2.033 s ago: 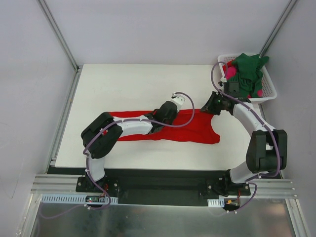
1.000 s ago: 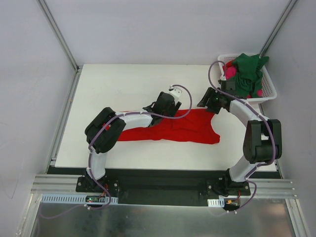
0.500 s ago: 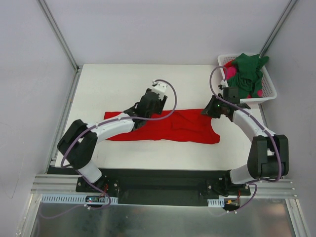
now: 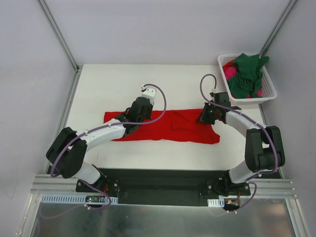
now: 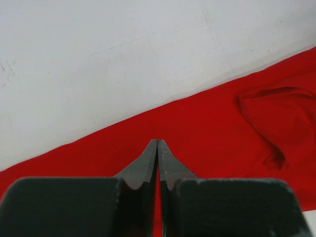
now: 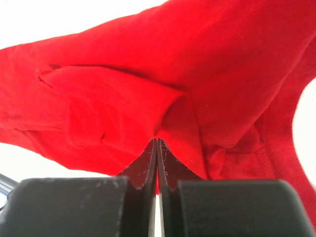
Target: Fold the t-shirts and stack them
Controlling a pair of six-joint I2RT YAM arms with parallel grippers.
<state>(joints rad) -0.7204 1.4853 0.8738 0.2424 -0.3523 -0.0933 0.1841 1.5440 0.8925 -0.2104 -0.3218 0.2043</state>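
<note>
From above, the task looks barely begun: the red t-shirt (image 4: pixel 168 127) lies across the middle of the white bench (image 4: pixel 113 84) as a long, narrow band, seemingly folded lengthwise 1 time, with a rumpled lump near its centre and an uneven right end. The dark green t-shirt (image 4: pixel 247 71) and the magenta t-shirt (image 4: pixel 229 73) sit heaped and unfolded in the white slotted basket (image 4: pixel 269 94) at the far right corner. So all 3 shirts are left to finish, and no stack exists yet. The left tool (image 4: pixel 133 117) is raised over the left half of the red band, and the right tool (image 4: pixel 203 117) is at its upper right edge. In the left wrist view, the left tool (image 5: pixel 157 148) is pressed together with its tips well above smooth, flat cloth. No fabric is caught between them. The shirt's far hem runs diagonally against bare bench, and a loose tuck bulges at the right. In the right wrist view, the right tool (image 6: pixel 157 148) is pressed together and empty just above the red t-shirt (image 6: pixel 123 74), with creases near its tips. The fabric there is soft, layered and wrinkled, with a stitched hem curving at the right.
</note>
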